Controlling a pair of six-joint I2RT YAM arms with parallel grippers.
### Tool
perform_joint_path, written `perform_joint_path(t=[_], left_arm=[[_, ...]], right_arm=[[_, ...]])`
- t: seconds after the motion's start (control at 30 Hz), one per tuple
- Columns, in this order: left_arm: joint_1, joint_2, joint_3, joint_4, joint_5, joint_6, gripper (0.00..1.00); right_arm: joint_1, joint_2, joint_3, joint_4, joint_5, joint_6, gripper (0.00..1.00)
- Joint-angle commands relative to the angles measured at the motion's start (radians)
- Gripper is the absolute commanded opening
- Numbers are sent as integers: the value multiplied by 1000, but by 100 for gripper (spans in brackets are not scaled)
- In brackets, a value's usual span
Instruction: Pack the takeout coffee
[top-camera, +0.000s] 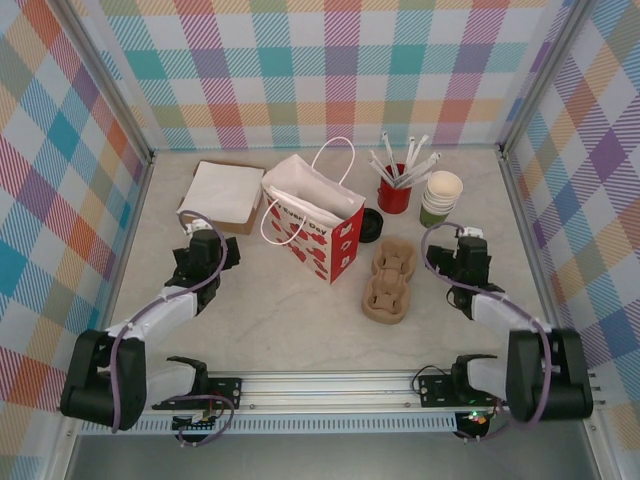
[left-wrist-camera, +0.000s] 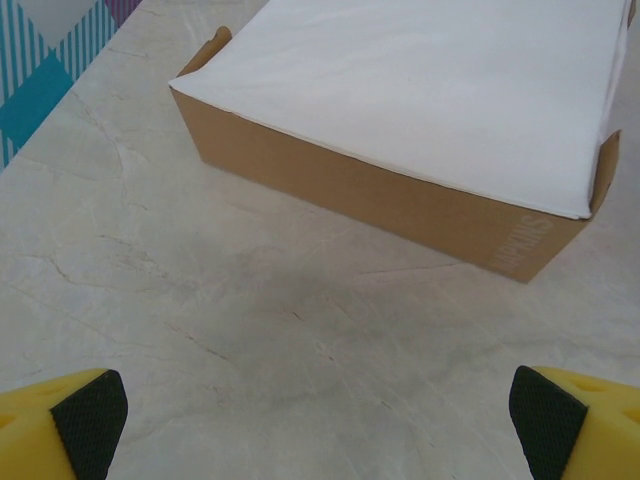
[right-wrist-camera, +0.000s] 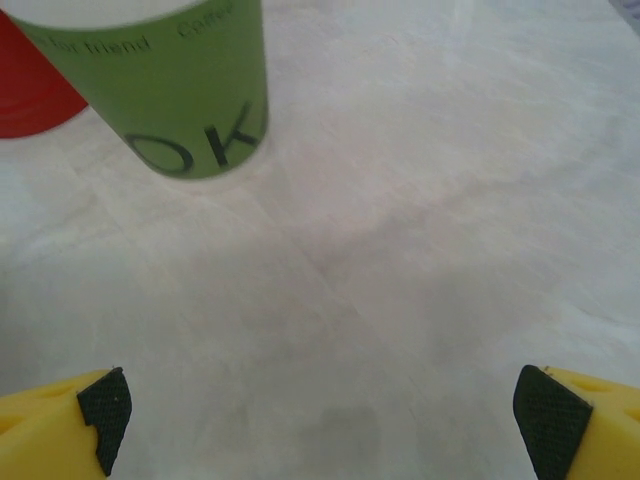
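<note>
Napkins (left-wrist-camera: 430, 90) fill the box (left-wrist-camera: 380, 195); sticks (top-camera: 402, 162) stand in the red cup (top-camera: 393, 198); left gripper (left-wrist-camera: 320, 420), right gripper (right-wrist-camera: 320, 420) both spread.

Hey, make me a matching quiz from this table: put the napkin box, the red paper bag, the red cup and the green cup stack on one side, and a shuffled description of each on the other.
Things
1. napkin box
2. red paper bag
3. red cup
4. green cup stack

Descriptions
A. holds thin white sticks
B. far left, brown sides, white on top
C. stands open in the middle, white handles
D. furthest right of the four, cream inside

Pairs: 1-B, 2-C, 3-A, 4-D
</note>
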Motion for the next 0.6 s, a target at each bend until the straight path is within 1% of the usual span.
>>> perform_joint_path(t=[0.0,0.1,0.13,0.17,0.2,0.23,0.27,0.3,0.37,0.43,0.53,0.57], left_arm=[[23,39,-46,222,-29,46,100],[44,75,-91,347,-19,46,100],[50,87,-102,384,-12,50,100],[55,94,-103,395,-2,56,100],[58,100,-110,425,8,70,100],[60,106,-119,460,15,81,100],[65,113,-125,486,29,91,100],[70,119,-128,506,44,99,100],[80,134,-132,538,75,107,100],[95,146,-134,562,117,95,100],[102,231,-151,680,173,94,100],[102,280,-153,729,199,105,100]], right_arm=[[-2,89,6,353,-51,-55,100],[-3,184,-4,475,-70,-80,100],[-3,219,-22,544,-97,-90,100],[-3,238,-27,558,-123,-101,100],[-3,270,-39,617,-114,-100,100],[-4,281,-38,634,-107,-95,100],[-7,265,-22,569,-115,-88,100],[-11,281,-14,584,-119,-88,100],[-26,278,19,512,-120,-70,100],[-24,278,18,513,-122,-71,100],[-24,276,19,510,-121,-71,100],[-24,277,19,511,-120,-72,100]])
